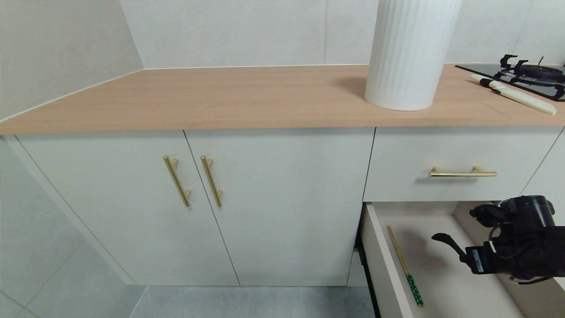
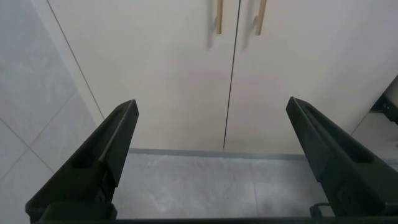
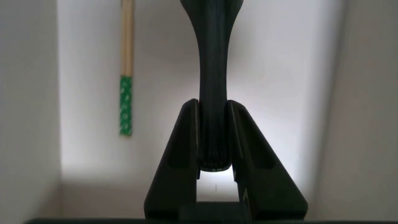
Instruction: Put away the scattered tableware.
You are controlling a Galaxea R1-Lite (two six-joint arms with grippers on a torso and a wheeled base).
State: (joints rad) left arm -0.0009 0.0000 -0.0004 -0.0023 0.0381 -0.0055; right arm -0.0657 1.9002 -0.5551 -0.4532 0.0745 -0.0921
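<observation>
The right gripper [image 1: 464, 259] is clamped shut on a black utensil [image 1: 446, 240], holding its slim handle over the open drawer [image 1: 378, 254] at about 4 o'clock in the head view. A pair of chopsticks [image 1: 404, 269] with green ends lies on the drawer floor at the gripper's 9 o'clock, along the drawer's side wall. The left gripper [image 2: 211, 106] hangs with its jaws wide apart and nothing between them, facing the closed cabinet doors [image 2: 161, 74].

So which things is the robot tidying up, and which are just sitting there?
Job: black utensil held by the right gripper; chopsticks in the open drawer; maybe the pale knife on the counter.
Just there: white ribbed vase; stove; closed cupboard doors.
</observation>
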